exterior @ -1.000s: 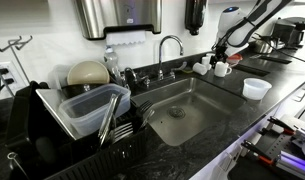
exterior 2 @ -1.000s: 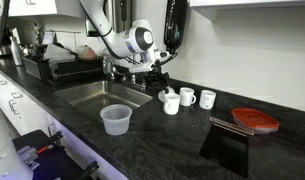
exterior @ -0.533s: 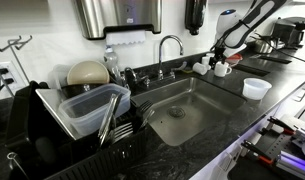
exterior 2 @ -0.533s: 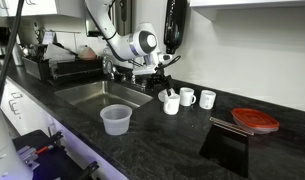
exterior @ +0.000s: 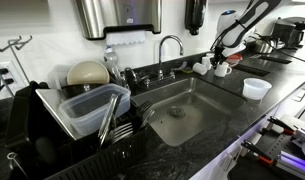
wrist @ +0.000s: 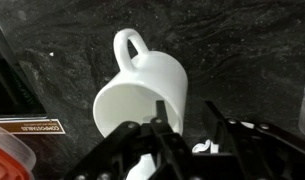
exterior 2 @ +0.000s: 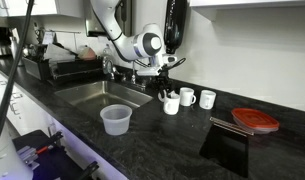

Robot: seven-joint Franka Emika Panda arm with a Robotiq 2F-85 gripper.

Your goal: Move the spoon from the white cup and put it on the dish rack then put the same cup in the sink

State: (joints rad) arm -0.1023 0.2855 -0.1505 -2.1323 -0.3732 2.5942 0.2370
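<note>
The white cup (wrist: 142,95) stands upright on the black desk (wrist: 232,40), and in the wrist view its loop handle points to 12 o'clock. The claw (wrist: 197,150) hangs over the cup's 5 o'clock rim; its dark fingers (wrist: 157,145) are half open, not pinching anything, and I cannot tell whether they are closing. In an exterior view two more white mugs (exterior 2: 197,98) sit at the cup's 3 o'clock, the sink (exterior 2: 92,95) at 9 o'clock and the dish rack (exterior 2: 52,68) beyond at 10 o'clock.
</note>
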